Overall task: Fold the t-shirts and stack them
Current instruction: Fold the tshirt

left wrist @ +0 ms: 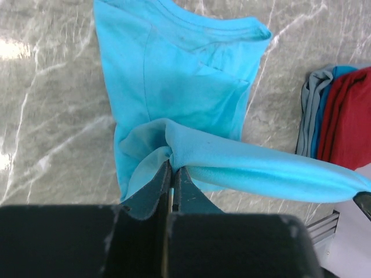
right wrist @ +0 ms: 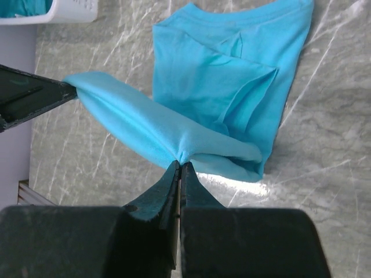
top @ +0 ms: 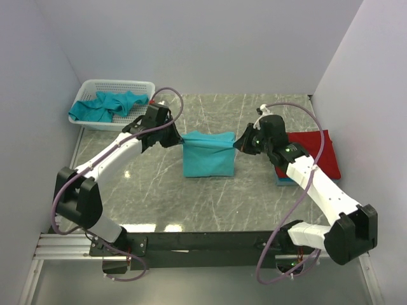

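Observation:
A teal t-shirt (top: 208, 155) hangs folded over the middle of the table, its top edge stretched taut between both grippers and its lower part resting on the marble. My left gripper (top: 179, 139) is shut on the shirt's left corner (left wrist: 168, 152). My right gripper (top: 237, 144) is shut on the right corner (right wrist: 184, 155). A stack of folded t-shirts (top: 315, 152) with a red one on top lies at the right; in the left wrist view its grey, blue and red edges (left wrist: 333, 119) show. More teal t-shirts (top: 108, 105) lie crumpled in the basket.
The white mesh basket (top: 88, 86) stands at the back left corner, its rim also in the right wrist view (right wrist: 64, 11). White walls close in the left, back and right. The right arm (top: 311, 181) reaches over the folded stack.

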